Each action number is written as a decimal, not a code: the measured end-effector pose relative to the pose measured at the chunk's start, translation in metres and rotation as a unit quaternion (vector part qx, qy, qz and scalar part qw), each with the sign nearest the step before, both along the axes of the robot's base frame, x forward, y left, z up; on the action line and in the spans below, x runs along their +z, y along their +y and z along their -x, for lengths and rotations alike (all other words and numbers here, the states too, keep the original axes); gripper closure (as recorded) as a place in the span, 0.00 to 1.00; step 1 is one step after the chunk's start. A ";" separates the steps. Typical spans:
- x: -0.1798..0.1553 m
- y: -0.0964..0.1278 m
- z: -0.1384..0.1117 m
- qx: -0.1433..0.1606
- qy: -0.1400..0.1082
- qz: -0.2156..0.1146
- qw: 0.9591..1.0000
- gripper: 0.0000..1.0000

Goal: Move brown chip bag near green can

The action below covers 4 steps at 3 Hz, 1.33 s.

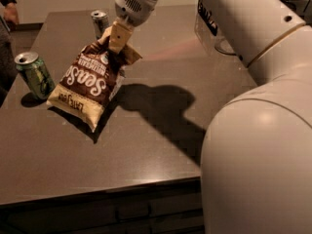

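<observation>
The hand (pixel 117 44), in the upper middle of the frame, is clamped on the top corner of the brown chip bag (pixel 90 84). The bag hangs tilted, its cream lower end down by the desk (pixel 146 145) at centre left; whether it touches cannot be told. The green can (pixel 35 75) stands upright just left of the bag, apart from it. A silver can (pixel 99 22) stands upright behind the bag. Neither can's contents show.

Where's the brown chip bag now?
In the camera view, the brown chip bag hangs left of centre, top pinched in the gripper, lower end near the green can on the table.
</observation>
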<state>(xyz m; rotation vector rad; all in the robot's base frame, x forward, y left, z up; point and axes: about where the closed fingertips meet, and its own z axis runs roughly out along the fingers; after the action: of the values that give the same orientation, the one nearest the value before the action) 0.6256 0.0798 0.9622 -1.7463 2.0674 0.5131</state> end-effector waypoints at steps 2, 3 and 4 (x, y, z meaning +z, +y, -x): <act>-0.012 0.027 0.006 -0.019 0.007 0.018 1.000 0.59; -0.014 0.030 0.005 -0.019 0.007 0.016 1.000 0.35; -0.016 0.032 0.004 -0.019 0.006 0.015 1.000 0.13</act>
<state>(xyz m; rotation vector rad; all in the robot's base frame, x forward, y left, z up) 0.6221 0.1123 0.9465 -1.7209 2.1227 0.4853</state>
